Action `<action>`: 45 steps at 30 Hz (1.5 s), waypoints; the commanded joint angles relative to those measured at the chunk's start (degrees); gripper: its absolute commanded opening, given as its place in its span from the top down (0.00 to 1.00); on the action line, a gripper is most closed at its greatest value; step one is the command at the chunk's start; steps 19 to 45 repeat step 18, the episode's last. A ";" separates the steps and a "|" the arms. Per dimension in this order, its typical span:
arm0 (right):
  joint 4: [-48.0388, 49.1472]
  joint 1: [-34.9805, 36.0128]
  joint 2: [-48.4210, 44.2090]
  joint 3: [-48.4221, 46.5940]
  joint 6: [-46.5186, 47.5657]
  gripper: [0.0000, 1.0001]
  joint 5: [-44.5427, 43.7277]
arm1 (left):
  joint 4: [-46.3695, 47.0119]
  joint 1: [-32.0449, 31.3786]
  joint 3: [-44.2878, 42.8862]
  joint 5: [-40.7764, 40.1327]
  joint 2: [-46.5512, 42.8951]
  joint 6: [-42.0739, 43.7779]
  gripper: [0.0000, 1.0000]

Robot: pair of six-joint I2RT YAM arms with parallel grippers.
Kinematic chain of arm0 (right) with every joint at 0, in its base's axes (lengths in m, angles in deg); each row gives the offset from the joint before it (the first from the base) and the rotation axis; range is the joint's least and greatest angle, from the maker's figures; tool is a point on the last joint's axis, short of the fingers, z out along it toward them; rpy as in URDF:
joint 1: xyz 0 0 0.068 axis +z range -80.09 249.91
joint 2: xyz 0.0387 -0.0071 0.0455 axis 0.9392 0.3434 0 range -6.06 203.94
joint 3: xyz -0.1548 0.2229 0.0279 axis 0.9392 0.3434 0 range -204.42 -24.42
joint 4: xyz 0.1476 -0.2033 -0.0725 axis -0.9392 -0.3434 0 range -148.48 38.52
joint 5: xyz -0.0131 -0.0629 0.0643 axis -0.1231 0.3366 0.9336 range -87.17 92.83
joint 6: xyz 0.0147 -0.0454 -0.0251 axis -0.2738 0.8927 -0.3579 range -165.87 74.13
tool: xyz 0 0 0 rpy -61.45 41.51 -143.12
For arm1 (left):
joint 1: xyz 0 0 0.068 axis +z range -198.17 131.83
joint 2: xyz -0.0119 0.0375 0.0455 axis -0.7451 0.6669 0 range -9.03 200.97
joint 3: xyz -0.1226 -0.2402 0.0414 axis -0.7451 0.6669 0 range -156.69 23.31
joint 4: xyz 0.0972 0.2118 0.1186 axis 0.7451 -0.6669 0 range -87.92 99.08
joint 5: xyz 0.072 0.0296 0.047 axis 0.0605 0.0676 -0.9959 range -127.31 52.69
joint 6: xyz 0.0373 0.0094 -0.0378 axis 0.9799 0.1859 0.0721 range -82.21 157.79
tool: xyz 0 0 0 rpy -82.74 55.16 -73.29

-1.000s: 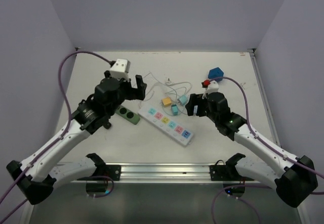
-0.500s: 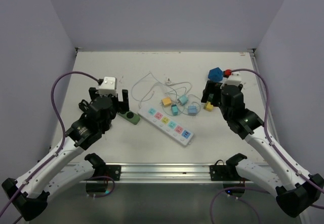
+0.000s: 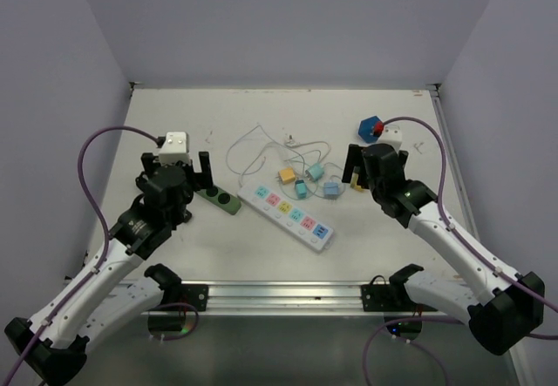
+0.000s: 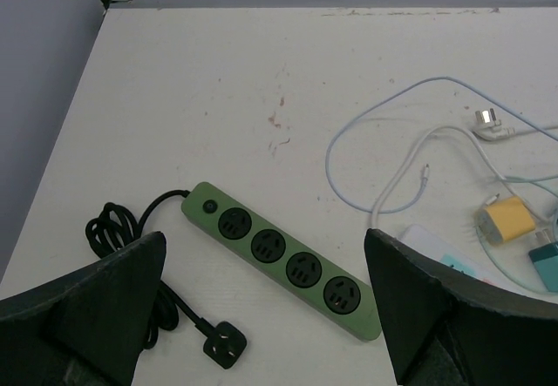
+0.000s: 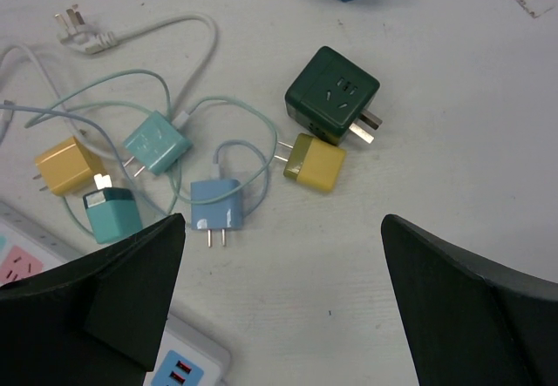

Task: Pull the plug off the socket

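The blue plug [image 5: 216,205] lies loose near the middle of the desk with its pins bare, just on the far side of the white strip [image 3: 288,216]. The strip's sockets all look empty from here, so I'd say the pull is done. The right gripper [image 5: 283,222] hangs to the right of the plug, spread wide and pinching nothing. The left gripper [image 4: 266,238] is spread just as wide above the green strip [image 4: 283,260], toward the left edge, and it holds nothing either.

What worries me is the cords [image 5: 174,85]. They loop around the blue plug and its neighbours, so a low finger could hook one and drag the lot. A careless descent might also shove the olive plug [image 5: 315,162], which lies right against the green cube [image 5: 332,94].
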 commanded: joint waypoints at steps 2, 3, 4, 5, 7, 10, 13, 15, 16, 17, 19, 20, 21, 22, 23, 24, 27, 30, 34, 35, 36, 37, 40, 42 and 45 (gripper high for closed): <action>0.84 -0.01 -0.53 -1.44 -1.77 0.01 1.18 | 0.56 0.49 0.53 -4.39 -1.02 0.18 0.00; 0.93 0.08 -0.62 -1.35 -1.77 0.01 1.35 | 0.56 0.58 0.62 -4.66 -0.93 0.18 0.00; 1.19 0.08 -0.71 -1.26 -1.77 0.01 1.27 | 0.56 0.58 0.79 -4.84 -0.93 0.18 0.00; 1.37 0.08 -1.32 -0.82 -1.85 0.01 1.27 | 0.38 0.58 0.71 -4.93 -0.85 0.10 0.00; 2.59 0.08 -1.76 -0.03 -2.03 0.01 1.53 | 0.47 0.58 0.79 -4.84 -0.67 0.01 0.00; 3.39 0.08 -2.55 0.94 -1.94 0.01 2.06 | 0.38 0.58 0.79 -4.93 -0.23 0.01 0.00; 3.30 0.08 -2.73 1.29 -2.21 0.01 1.62 | 0.38 0.67 0.88 -5.19 -0.23 -0.08 0.00; 2.95 0.08 -2.64 1.29 -2.12 0.01 1.10 | 0.30 0.67 0.88 -5.19 -0.14 -0.17 0.00; 2.60 0.08 -2.47 1.38 -2.64 0.01 -0.04 | 0.21 0.58 0.97 -5.28 -0.14 -0.17 0.00; 2.34 0.08 -2.47 1.03 -3.52 0.01 -1.79 | 0.29 0.67 1.06 -5.37 -0.06 -0.17 0.00; 1.38 -0.01 -2.64 0.77 -4.22 0.01 -2.50 | 0.30 0.67 0.97 -5.45 0.03 -0.17 0.00; 1.38 -0.01 -2.64 0.77 -4.22 0.01 -2.50 | 0.30 0.67 0.97 -5.45 0.03 -0.17 0.00; 1.38 -0.01 -2.64 0.77 -4.22 0.01 -2.50 | 0.30 0.67 0.97 -5.45 0.03 -0.17 0.00; 1.38 -0.01 -2.64 0.77 -4.22 0.01 -2.50 | 0.30 0.67 0.97 -5.45 0.03 -0.17 0.00; 1.38 -0.01 -2.64 0.77 -4.22 0.01 -2.50 | 0.30 0.67 0.97 -5.45 0.03 -0.17 0.00; 1.38 -0.01 -2.64 0.77 -4.22 0.01 -2.50 | 0.30 0.67 0.97 -5.45 0.03 -0.17 0.00; 1.38 -0.01 -2.64 0.77 -4.22 0.01 -2.50 | 0.30 0.67 0.97 -5.45 0.03 -0.17 0.00; 1.38 -0.01 -2.64 0.77 -4.22 0.01 -2.50 | 0.30 0.67 0.97 -5.45 0.03 -0.17 0.00; 1.38 -0.01 -2.64 0.77 -4.22 0.01 -2.50 | 0.30 0.67 0.97 -5.45 0.03 -0.17 0.00; 1.38 -0.01 -2.64 0.77 -4.22 0.01 -2.50 | 0.30 0.67 0.97 -5.45 0.03 -0.17 0.00; 1.38 -0.01 -2.64 0.77 -4.22 0.01 -2.50 | 0.30 0.67 0.97 -5.45 0.03 -0.17 0.00; 1.38 -0.01 -2.64 0.77 -4.22 0.01 -2.50 | 0.30 0.67 0.97 -5.45 0.03 -0.17 0.00; 1.38 -0.01 -2.64 0.77 -4.22 0.01 -2.50 | 0.30 0.67 0.97 -5.45 0.03 -0.17 0.00; 1.38 -0.01 -2.64 0.77 -4.22 0.01 -2.50 | 0.30 0.67 0.97 -5.45 0.03 -0.17 0.00; 1.38 -0.01 -2.64 0.77 -4.22 0.01 -2.50 | 0.30 0.67 0.97 -5.45 0.03 -0.17 0.00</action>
